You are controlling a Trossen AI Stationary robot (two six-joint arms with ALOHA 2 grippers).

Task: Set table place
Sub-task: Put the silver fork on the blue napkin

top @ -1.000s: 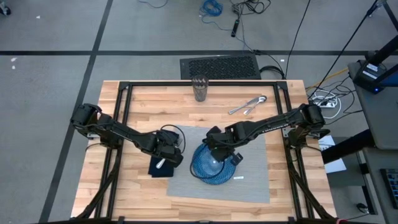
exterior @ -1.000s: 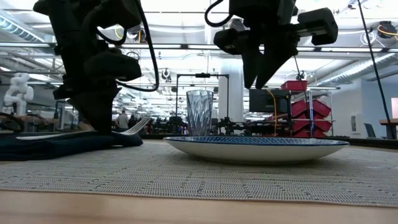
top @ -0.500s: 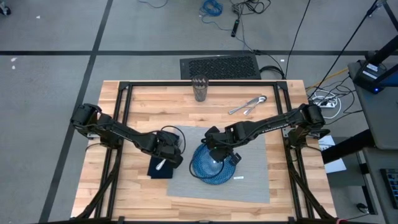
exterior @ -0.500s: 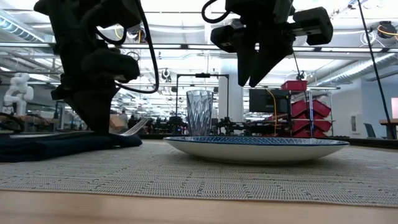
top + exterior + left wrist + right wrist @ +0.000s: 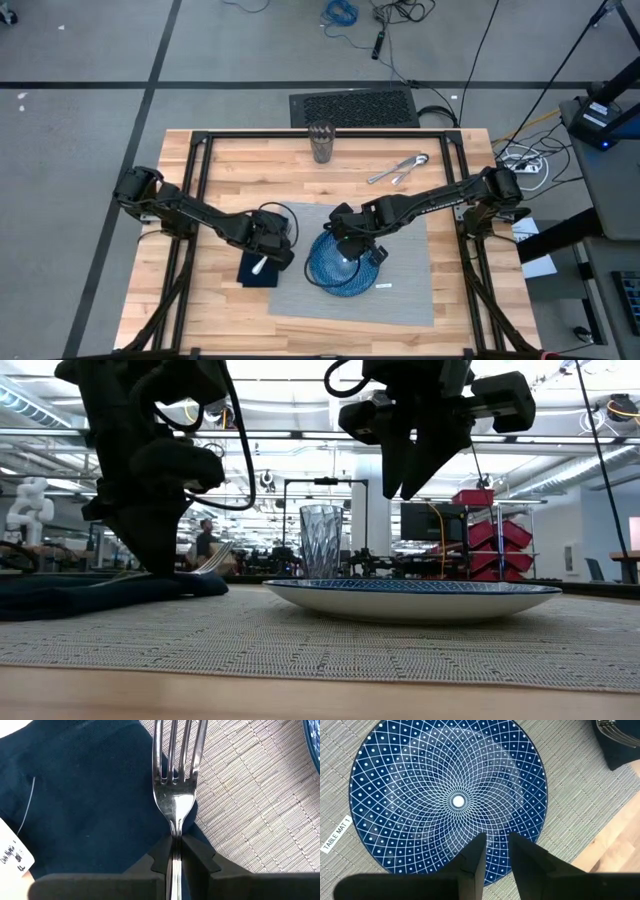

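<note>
— Where was the fork [image 5: 173, 785]?
— On the napkin [image 5: 85, 800] at the placemat [image 5: 400, 285]'s edge; left gripper [image 5: 173, 857] pinched its handle, whose end was visible.
— And the right gripper [image 5: 496, 851]?
— Narrowly parted, empty, above the plate [image 5: 430, 795].

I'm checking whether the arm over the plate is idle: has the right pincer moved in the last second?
Yes. In the low view the right pincer has shifted slightly left against the glass behind it, above the blue plate.
</note>
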